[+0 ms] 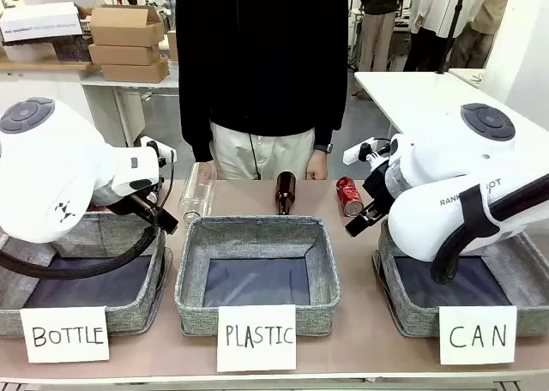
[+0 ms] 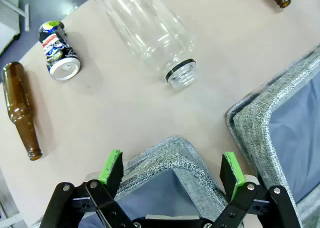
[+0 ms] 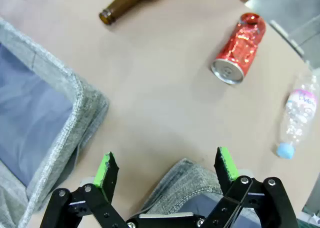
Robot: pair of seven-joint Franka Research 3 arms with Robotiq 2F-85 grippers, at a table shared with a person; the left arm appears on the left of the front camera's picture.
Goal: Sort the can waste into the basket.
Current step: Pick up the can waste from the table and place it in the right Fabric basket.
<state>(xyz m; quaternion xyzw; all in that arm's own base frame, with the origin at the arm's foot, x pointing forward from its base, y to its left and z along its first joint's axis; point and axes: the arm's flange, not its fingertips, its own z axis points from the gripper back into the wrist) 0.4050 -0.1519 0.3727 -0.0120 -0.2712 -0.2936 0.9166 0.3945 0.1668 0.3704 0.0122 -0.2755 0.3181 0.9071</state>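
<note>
Red dented metal drink can (image 1: 349, 195) lies on the tan table (image 1: 356, 318) in the front view, just past the far left corner of the grey woven basket signed "CAN" (image 1: 390, 279), which stands at the right end of the row. The right gripper (image 1: 362, 218) hangs just right of the can, above that corner, with its jaws spread wide and nothing between them. The can's long axis runs roughly far to near, silver end toward the robot. The left gripper (image 1: 161, 218) hovers well apart, at the far right corner of the grey basket signed "BOTTLE" (image 1: 94, 237). The right arm is therefore judged the nearer one for this can.

Left wrist view: the left gripper (image 2: 171, 157) is fully open and empty. The dark blue drink can with coloured marks (image 2: 57, 50) lies ahead and to the picture's left, between a brown glass bottle (image 2: 20, 108) and a clear plastic bottle (image 2: 150, 28). Its silver end is turned toward the gripper. The left arm is judged nearer to it.

Right wrist view: the right gripper (image 3: 165, 160) is open and empty. The red can (image 3: 239, 47) lies ahead and to the picture's right, clear of the pads. Its axis slants across the line between the fingers, so a wrist roll is likely needed before closing.
</note>
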